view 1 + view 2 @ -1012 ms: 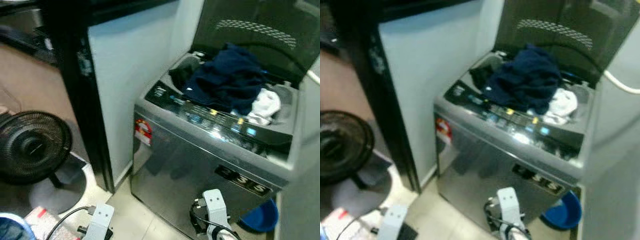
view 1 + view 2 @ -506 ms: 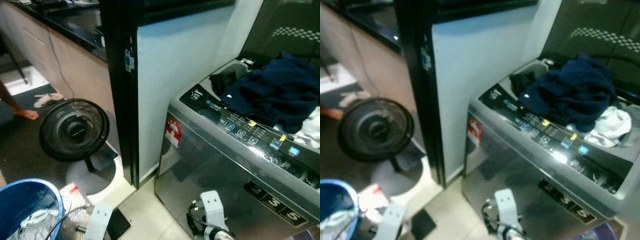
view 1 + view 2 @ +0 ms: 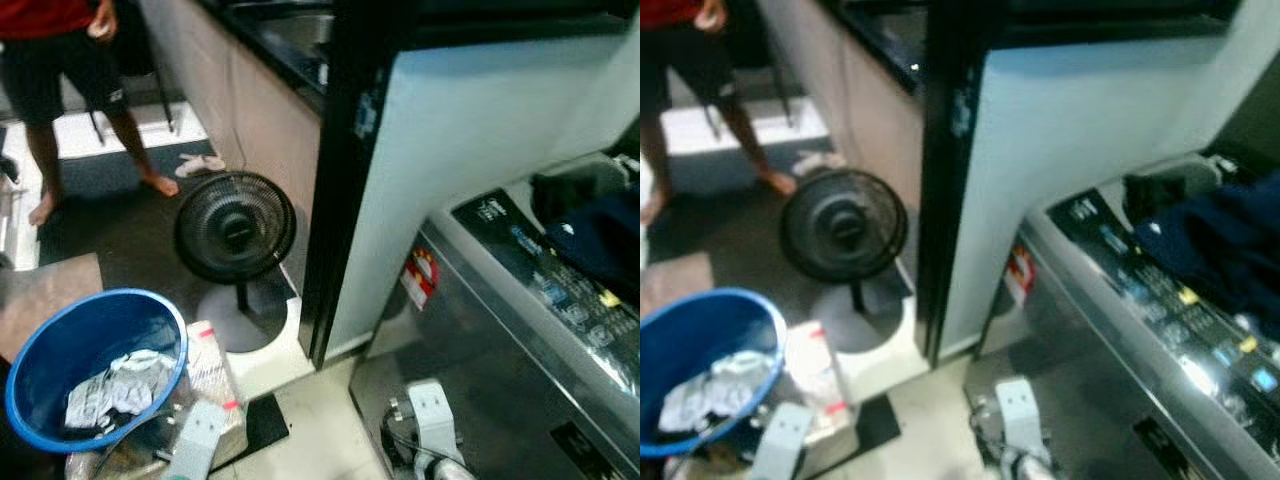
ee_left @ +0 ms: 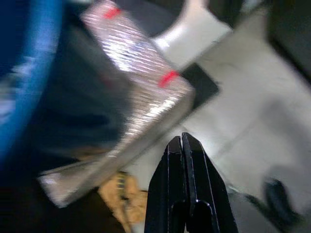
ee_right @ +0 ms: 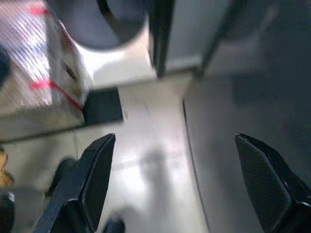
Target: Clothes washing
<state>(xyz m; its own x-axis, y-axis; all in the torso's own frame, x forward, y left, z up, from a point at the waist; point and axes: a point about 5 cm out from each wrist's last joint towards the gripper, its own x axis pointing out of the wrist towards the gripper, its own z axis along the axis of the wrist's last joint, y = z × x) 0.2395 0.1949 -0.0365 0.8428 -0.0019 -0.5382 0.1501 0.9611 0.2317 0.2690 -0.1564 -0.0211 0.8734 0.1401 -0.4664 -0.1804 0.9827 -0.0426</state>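
A blue laundry basket (image 3: 60, 350) stands on a wrapped box at my lower left with pale crumpled clothes (image 3: 115, 385) in it. At the right is the silver top-loading washing machine (image 3: 500, 350), with dark blue clothes (image 3: 1225, 245) heaped in its opening. Both arms hang low near the floor. My left gripper (image 4: 182, 141) is shut and empty, over pale tiles beside a silver foil-wrapped box (image 4: 141, 82). My right gripper (image 5: 175, 138) is open and empty, above the floor next to the washer's front.
A black standing fan (image 3: 235, 228) sits on the floor between the basket and a black cabinet edge (image 3: 340, 200). A person (image 3: 60, 60) stands barefoot at the far left by a counter. A sandal (image 3: 200, 163) lies near them.
The camera has swung left: the washer slid to the right edge, while the blue basket, the fan and the standing person came further into view. Both grippers look unchanged.
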